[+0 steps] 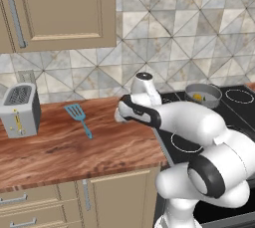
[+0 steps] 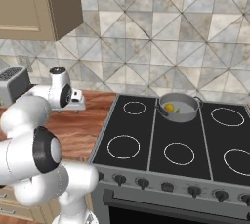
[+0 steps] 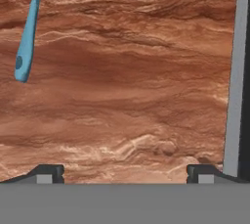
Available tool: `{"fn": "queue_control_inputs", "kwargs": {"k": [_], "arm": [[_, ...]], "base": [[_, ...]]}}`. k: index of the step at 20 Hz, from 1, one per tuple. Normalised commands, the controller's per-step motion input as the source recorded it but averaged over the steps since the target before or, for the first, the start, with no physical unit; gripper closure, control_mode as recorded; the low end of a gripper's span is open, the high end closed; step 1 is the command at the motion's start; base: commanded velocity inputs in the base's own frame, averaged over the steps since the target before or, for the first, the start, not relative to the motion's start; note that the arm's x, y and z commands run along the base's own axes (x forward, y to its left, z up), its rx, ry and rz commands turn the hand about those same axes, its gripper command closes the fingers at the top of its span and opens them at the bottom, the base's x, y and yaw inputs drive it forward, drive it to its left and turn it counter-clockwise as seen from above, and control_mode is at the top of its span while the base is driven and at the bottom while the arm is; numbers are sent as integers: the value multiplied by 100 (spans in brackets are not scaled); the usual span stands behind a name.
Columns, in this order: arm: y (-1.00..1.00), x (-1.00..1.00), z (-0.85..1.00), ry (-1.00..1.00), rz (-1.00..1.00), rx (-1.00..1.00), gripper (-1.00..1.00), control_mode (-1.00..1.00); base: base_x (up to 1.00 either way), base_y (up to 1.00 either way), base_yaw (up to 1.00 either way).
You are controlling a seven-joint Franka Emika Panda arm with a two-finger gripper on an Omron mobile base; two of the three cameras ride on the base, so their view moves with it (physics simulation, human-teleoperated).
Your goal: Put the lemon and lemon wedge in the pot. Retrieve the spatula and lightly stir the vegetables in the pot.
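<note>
Spatula (image 1: 78,117): light blue, flat on the wooden counter (image 1: 60,147), between the toaster (image 1: 20,110) and the arm; handle tip toward the counter's front edge.
Gripper (image 3: 124,171): fingers spread wide, nothing between them, above bare counter beside the stove (image 2: 161,140) edge.
Pot (image 2: 178,106): on a rear burner.
Lemon (image 2: 169,107): inside the pot.
Lemon wedge (image 2: 177,110): green sliver in the pot, just beside the lemon.

A: Lighting?
B: Even, bright, rendered; no glare. No shadow shows under the spatula (image 1: 78,117) on the counter (image 1: 60,147).
A: Sharpness?
B: Slightly soft throughout; wood grain beside the spatula blurs in the hand view.
</note>
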Motion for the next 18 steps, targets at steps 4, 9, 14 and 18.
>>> {"fn": "queue_control_inputs", "kwargs": {"k": [4, 9, 14, 18], "arm": [[92, -1, 0, 0, -4, -3, -100, -100], [88, 0, -1, 0, 0, -3, -100, -100], [64, 10, -12, 0, -4, 0, -100, -100], [52, 4, -38, -1, 0, 0, -100, -100]], "base": [[0, 0, 0], [0, 0, 0], [0, 0, 0], [0, 0, 0]]}}
